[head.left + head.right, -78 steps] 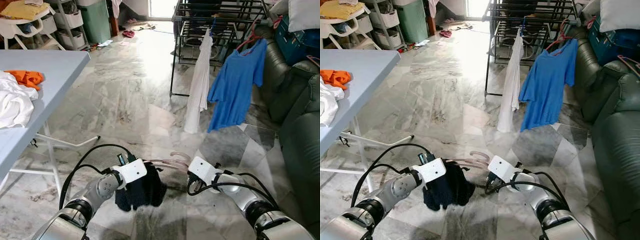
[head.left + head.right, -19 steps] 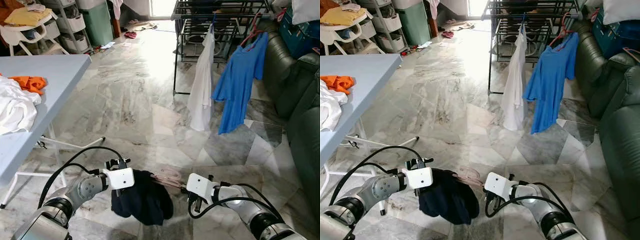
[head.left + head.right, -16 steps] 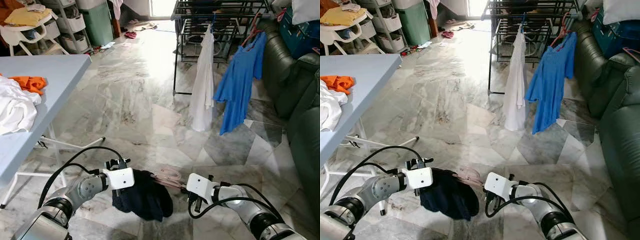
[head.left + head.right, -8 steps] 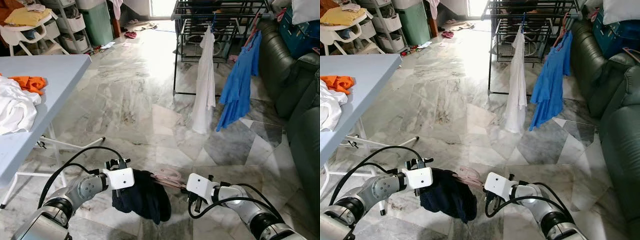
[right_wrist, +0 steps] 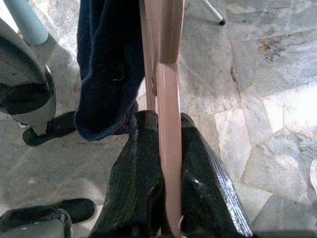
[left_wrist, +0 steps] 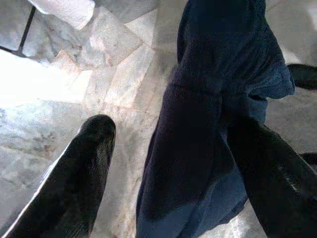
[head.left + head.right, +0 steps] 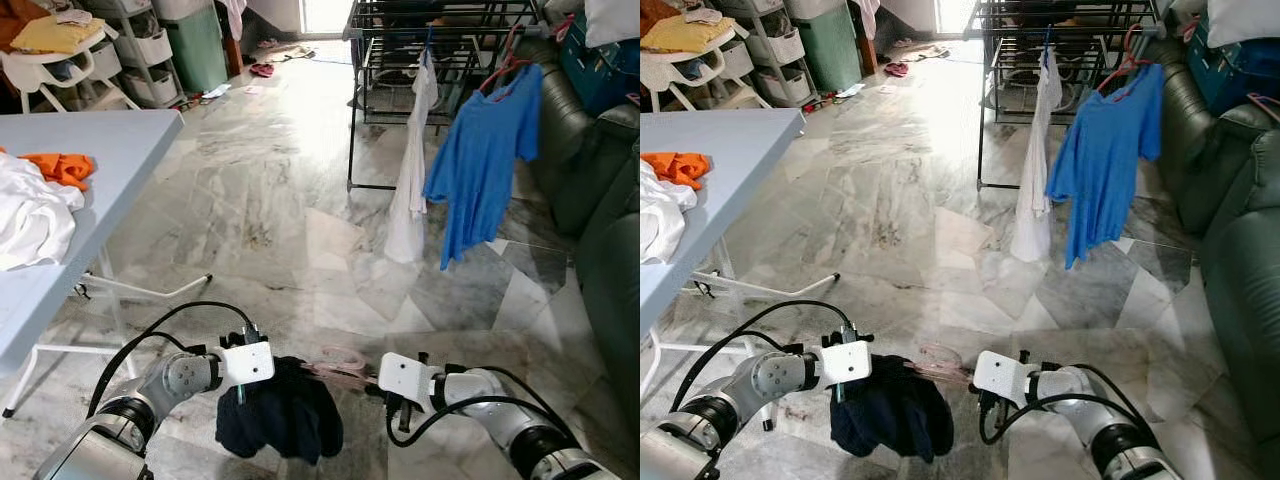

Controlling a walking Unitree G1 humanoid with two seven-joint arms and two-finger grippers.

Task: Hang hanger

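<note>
The pink hanger (image 5: 167,94) is held low over the marble floor (image 7: 260,200), pinched tight between the fingers of the right gripper (image 5: 166,198). A dark blue garment (image 7: 282,420) is draped on it. The left gripper (image 6: 168,163) is spread open around that cloth. The drying rack (image 7: 440,30) is well apart. The garment could be dragged off if the hanger is tipped.

Head stereo pair looks forward-down; wrist cameras close, sharing dark garment (image 7: 280,420).
</note>
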